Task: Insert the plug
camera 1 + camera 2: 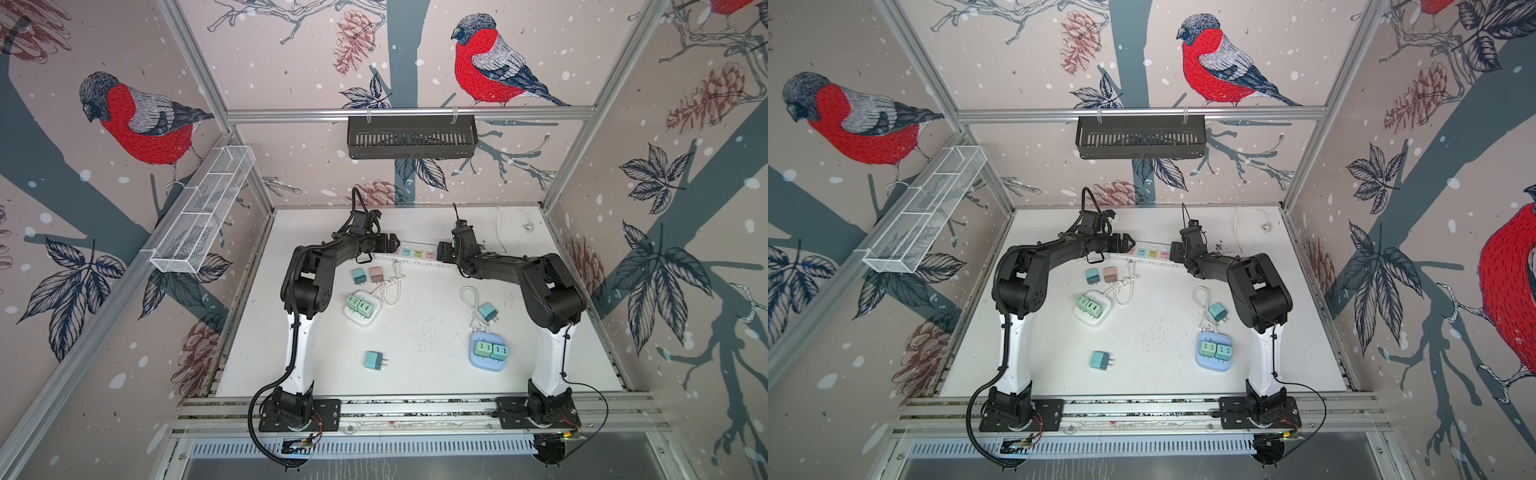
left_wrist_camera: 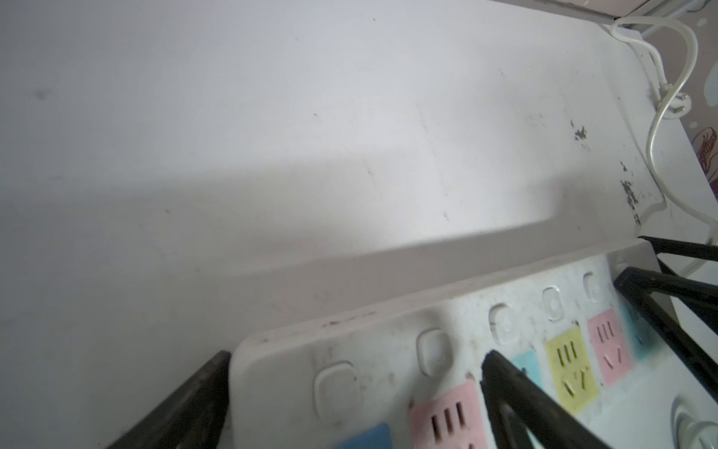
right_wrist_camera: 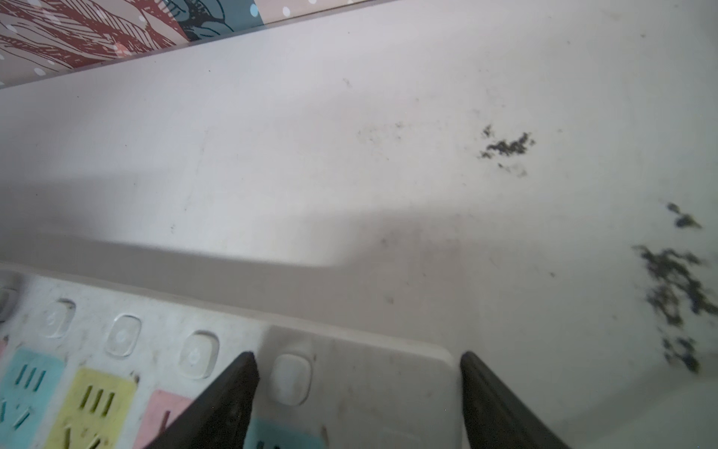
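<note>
Judging from both top views, the strip (image 1: 415,254) is being steadied or squared up at the back of the table (image 1: 436,374) before any plug is fetched, so the task is taken to be at its first step. The left gripper (image 1: 390,243) is set at the strip's left end with its jaws spread wide. In the left wrist view one finger (image 2: 186,404) is seen just off the end and the other over the coloured sockets (image 2: 569,369), and nothing is held. The right gripper (image 1: 443,252) is placed likewise at the right end, jaws well apart, one finger (image 3: 217,400) above the sockets and the other beyond the end, and nothing is gripped. Whether the fingertips are pressed on the strip or merely hung over it cannot be told. No plug is seated in the sockets that show. A teal plug (image 1: 358,276) and a brown plug (image 1: 376,274) are found loose, side by side, just in front of the strip and nearer the left arm. For the next move, one gripper would need to be lifted clear, lowered over a loose plug and closed on its body with the prongs left free. The strip would meanwhile need to be pinned by the other arm, so that it is not pushed away as the prongs are pressed in.
</note>
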### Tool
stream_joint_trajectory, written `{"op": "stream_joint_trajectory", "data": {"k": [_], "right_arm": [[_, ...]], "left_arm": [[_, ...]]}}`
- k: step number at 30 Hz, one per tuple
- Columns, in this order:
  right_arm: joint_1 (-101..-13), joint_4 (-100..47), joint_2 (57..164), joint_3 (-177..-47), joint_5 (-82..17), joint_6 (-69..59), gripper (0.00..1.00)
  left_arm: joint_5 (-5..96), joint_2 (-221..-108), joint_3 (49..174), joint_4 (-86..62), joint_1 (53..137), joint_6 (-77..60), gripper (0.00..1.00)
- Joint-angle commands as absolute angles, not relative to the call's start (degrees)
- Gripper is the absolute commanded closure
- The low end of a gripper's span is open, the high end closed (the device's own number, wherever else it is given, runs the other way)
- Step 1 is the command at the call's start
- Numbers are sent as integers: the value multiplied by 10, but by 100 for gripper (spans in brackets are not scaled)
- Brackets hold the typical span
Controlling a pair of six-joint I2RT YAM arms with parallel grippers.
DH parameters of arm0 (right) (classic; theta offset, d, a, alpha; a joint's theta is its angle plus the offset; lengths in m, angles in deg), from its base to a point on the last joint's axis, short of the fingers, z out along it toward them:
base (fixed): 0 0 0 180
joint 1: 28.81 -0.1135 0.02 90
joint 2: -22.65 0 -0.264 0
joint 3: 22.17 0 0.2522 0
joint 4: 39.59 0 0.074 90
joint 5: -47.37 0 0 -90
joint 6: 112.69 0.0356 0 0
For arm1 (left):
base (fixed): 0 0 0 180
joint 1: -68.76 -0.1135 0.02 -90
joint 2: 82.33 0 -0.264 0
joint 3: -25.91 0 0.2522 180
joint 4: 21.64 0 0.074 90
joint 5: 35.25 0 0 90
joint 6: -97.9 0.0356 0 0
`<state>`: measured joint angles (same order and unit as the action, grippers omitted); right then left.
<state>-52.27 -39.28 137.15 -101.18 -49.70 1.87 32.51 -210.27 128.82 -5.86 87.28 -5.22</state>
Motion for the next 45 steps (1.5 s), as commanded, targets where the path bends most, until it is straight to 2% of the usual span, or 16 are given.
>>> {"op": "stream_joint_trajectory", "data": {"k": [1,12,18,24,30,37,41,45], "right_arm": [[-528,-438,1336,-959,-477,35,19],[-528,-511,1238,-817,-484,49,19],[-520,-514,1197,-798,-487,29,18],[-486,-486,1103,-771,-499,39,18],[-472,-412,991,-738,-562,59,18],[-472,-305,897,-693,-589,76,18],[-472,-246,871,-669,-575,88,26],[-475,-202,840,-641,-580,109,32]], "left_arm": [[253,-2074,1242,-96,898,-47,2],[268,-1996,1103,-180,937,-73,2],[323,-1951,1079,-185,946,-85,2],[383,-1877,1062,-184,946,-82,2],[406,-1785,999,-224,947,-49,2],[419,-1626,831,-348,946,8,2],[458,-1541,756,-392,946,33,2],[474,-1505,747,-374,947,43,2]]}}
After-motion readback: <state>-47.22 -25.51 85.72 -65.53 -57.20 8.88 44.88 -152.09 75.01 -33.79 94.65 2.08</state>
